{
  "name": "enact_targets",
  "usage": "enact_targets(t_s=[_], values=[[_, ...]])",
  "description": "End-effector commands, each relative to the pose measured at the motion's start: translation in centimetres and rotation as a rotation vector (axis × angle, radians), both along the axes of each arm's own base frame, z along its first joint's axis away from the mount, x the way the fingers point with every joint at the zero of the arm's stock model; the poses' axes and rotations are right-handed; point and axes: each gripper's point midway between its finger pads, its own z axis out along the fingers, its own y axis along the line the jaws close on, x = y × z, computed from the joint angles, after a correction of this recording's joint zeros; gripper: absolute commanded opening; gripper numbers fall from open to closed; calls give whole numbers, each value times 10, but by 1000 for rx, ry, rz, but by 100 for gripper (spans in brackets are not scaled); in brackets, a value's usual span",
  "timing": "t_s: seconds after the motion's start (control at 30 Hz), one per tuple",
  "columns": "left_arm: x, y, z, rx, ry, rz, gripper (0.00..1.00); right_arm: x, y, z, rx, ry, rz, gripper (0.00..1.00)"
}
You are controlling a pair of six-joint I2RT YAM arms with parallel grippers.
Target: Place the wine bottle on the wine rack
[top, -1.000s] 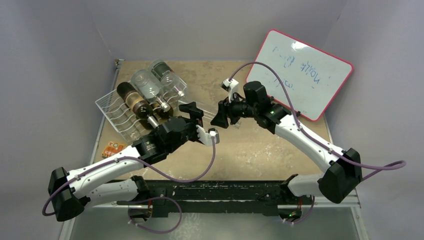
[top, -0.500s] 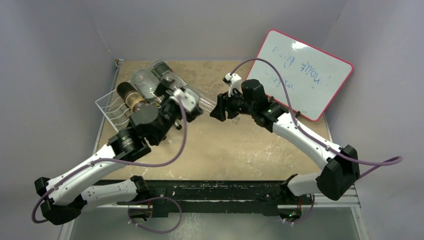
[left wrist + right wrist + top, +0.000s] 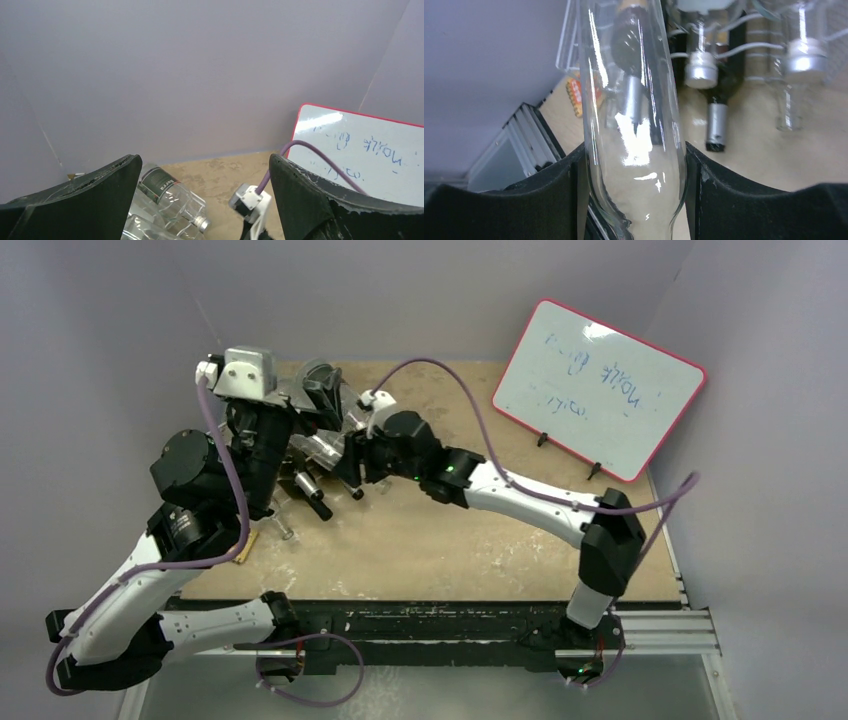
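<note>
My right gripper is shut on a clear glass wine bottle, gripped round its body, its neck pointing away from the rack. In the top view the right gripper and this bottle are at the front of the wine rack, which my raised left arm mostly hides. White rack wires show in the right wrist view with several bottle necks lying on them, one dark. My left gripper is open and empty, held high above the racked bottles.
A red-framed whiteboard leans at the back right. An orange packet lies on the table in front of the rack's left end. The side and back walls are close to the rack. The metal rail runs along the near edge.
My right arm has carried the clear bottle left, from mid-table to the rack's front. My left arm has left the bottle and risen up and back-left over the rack.
</note>
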Motion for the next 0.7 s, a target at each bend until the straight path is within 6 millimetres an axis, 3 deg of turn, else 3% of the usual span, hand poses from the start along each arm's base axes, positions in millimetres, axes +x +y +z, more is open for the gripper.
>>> enact_targets(t_s=[0.0,0.13,0.33,0.5,0.67], values=[[-6,25,14,-65,24,71,99,11,48,94,246,-124,-112,0],[-10,42,15,-58,52,122,99,9,94,80,188,-133,-145,0],[-19,67,15,-44,83,190,99,3,143,72,134,-187,-181,0],[-26,86,15,-61,96,234,99,-1,172,64,138,-224,-183,0],[-30,91,9,-51,114,238,99,7,185,53,159,-252,-211,0]])
